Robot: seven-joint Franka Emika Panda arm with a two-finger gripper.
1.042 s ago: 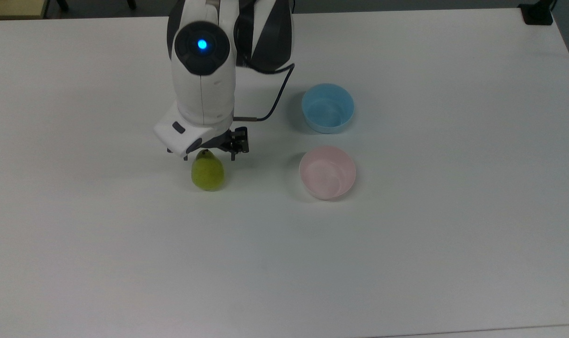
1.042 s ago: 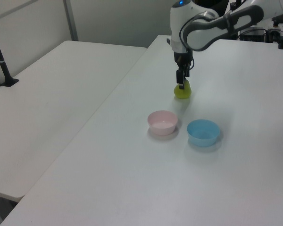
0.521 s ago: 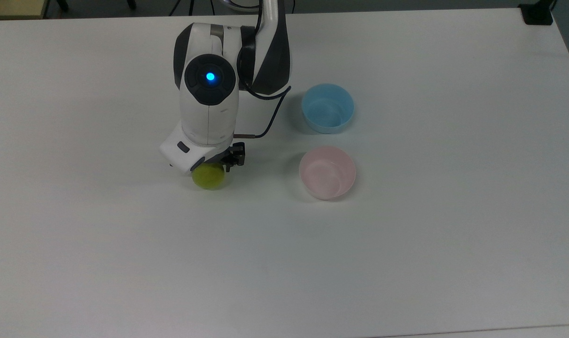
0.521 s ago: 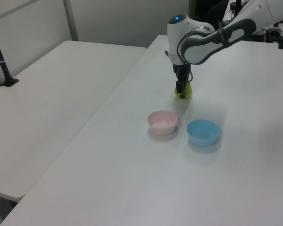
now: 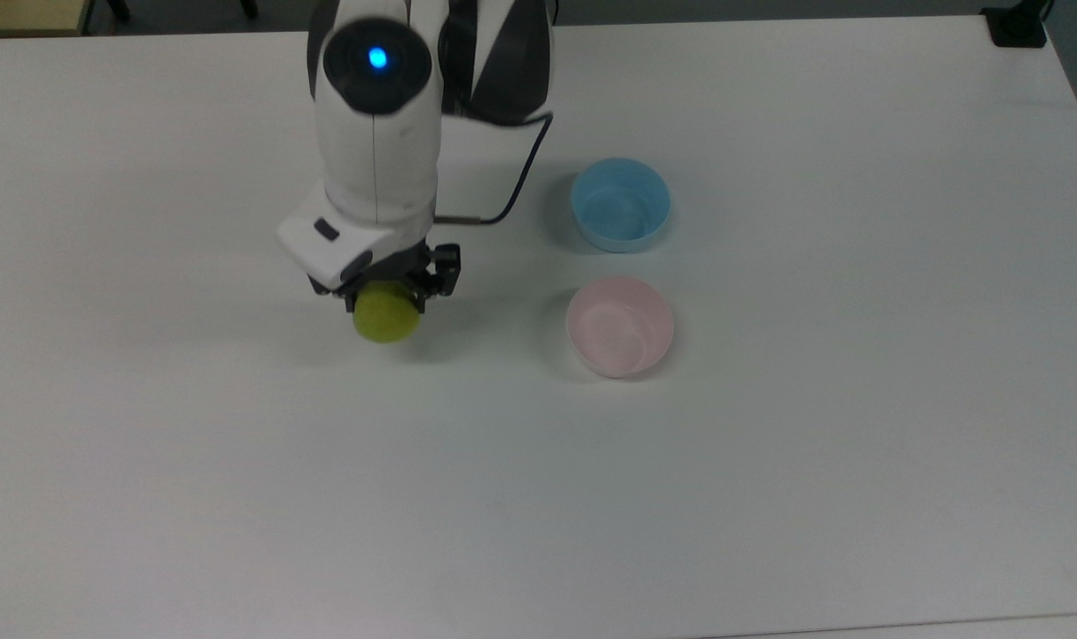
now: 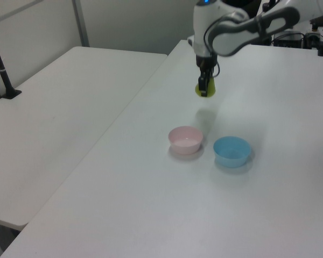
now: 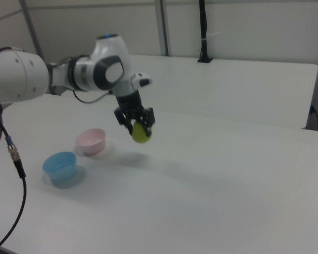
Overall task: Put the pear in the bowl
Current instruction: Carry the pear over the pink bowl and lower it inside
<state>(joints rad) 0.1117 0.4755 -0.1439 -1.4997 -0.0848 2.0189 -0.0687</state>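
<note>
1. The robot's black pincer (image 5: pixel 394 282) is shut on the small round yellow-green pear (image 5: pixel 385 319). It grips the pear near its top, so most of the fruit hangs below.
2. The pear is up in the air above the big white desk (image 5: pixel 769 497). In the right view there is a gap between the pear (image 7: pixel 141 133) and its soft shadow on the desk.
3. The small round pale pink plastic bowl (image 5: pixel 620 326) sits on the desk, well apart from the pear, toward the top view's right. It has nothing in it.
4. A small round light blue plastic bowl (image 5: pixel 621 203) sits just beside the pink one. That is not the one we want.
5. The pear looks light and firm, so I think the pincer can carry it easily.
6. Its skin looks smooth and its shape is round, so it may slip or swing if the arm moves fast.
7. The narrow top seems a fair place to hold, because the fingers fit around it there.
8. I think the next job is to carry the pear over the pink bowl, go down low, and let go gently so it does not bounce out.
</note>
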